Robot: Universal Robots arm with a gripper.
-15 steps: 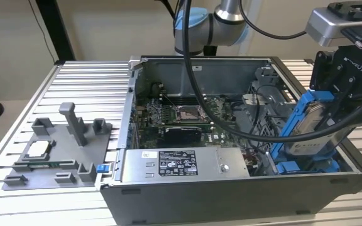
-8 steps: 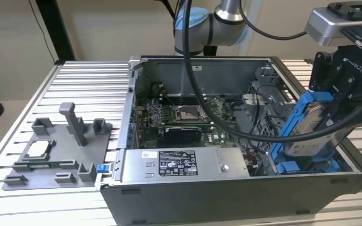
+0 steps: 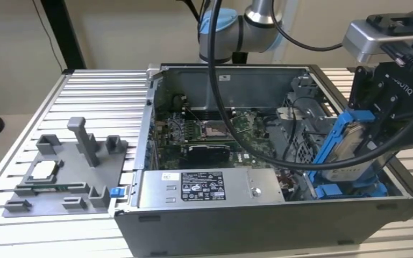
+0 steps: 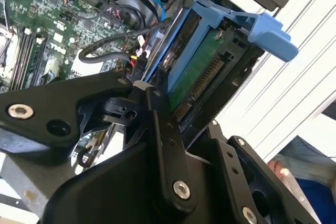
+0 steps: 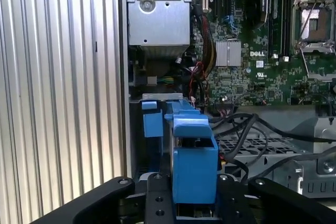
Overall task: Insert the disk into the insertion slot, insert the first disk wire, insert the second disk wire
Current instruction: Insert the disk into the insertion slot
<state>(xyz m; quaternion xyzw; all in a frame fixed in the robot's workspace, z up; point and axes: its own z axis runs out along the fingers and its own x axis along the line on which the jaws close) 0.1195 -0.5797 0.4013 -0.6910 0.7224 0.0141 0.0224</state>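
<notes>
Gripper [image 5: 193,187] clamped on steeply tilted disk [image 3: 350,145], arm [image 3: 225,32] above insertion slot [image 3: 350,189]

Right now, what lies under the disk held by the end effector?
The insertion slot: its blue rails show just below the disk, held tilted by the end effector. The slot's floor is hidden behind the disk and case wall.

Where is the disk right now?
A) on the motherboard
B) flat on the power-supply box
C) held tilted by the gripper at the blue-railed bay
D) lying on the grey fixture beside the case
C: in the exterior view the gripper clamps the disk, which stands tilted over the insertion slot at the exterior view's right end of the case.
</notes>
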